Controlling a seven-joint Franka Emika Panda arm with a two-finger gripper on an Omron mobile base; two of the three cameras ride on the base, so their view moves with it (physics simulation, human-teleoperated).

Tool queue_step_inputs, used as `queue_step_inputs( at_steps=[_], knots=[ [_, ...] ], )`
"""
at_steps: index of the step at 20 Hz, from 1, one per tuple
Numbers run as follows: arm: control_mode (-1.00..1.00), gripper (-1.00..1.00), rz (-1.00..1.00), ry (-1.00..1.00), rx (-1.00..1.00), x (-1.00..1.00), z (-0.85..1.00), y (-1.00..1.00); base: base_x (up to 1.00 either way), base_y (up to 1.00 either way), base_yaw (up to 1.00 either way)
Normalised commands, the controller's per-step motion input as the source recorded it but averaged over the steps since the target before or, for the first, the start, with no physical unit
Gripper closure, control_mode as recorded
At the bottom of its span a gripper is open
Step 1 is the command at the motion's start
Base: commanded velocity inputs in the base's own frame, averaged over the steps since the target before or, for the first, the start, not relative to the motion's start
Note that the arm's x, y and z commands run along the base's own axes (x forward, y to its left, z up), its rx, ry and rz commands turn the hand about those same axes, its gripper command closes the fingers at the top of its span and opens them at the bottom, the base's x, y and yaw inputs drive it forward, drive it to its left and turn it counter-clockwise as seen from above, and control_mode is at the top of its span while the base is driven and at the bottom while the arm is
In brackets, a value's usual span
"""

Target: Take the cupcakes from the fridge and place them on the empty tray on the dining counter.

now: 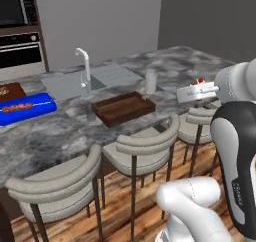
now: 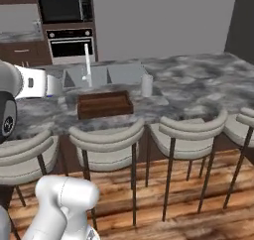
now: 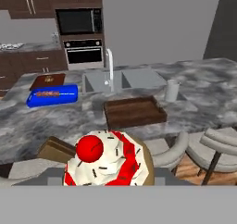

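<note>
Riding in the gripper (image 3: pixel 106 183), the red-topped cupcake (image 3: pixel 107 162) is pinched low at its wrapper, above the stools off the dining counter's (image 3: pixel 194 98) front edge, short of the empty wooden tray (image 3: pixel 134 111). It is likely light, its frosting soft, so the wrapper sides suit gripping.

Dining counter (image 1: pixel 75 128) and its load

The grey marbled top carried an inset sink (image 1: pixel 65 83) with a tall white faucet (image 1: pixel 85 66) on its near side; a dark brown wooden tray (image 1: pixel 123 107) lay near the middle, just in front of the sink, its bed bare; a pale cylindrical container (image 1: pixel 150 81) stood just right of the tray, apart from it; well to the left lay a bright blue tray (image 1: pixel 26 107) holding brown skewered pieces, and behind it a flat reddish-brown board (image 1: pixel 10 92); beige stools (image 1: pixel 135 148) lined the near edge.
</note>
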Motion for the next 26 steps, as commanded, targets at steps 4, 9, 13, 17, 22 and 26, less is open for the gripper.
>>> queue_step_inputs(
  at_steps=[4,9,13,17,22,26],
  knots=[
    [1.00,1.00,0.00,0.00,0.00,0.00,0.00,0.00,1.00,-0.26,0.51],
    [1.00,1.00,0.00,0.00,0.00,0.00,0.00,0.00,0.98,-0.44,0.45],
    [1.00,1.00,0.00,0.00,0.00,0.00,0.00,0.00,0.89,-0.69,0.44],
    [1.00,1.00,0.00,0.00,0.00,0.00,0.00,0.00,0.85,-0.63,0.44],
    [1.00,1.00,0.00,0.00,0.00,0.00,0.00,0.00,1.00,-0.60,0.12],
    [-1.00,1.00,0.03,0.33,0.16,0.75,-0.19,-0.58,0.25,-0.17,0.01]
  ],
)
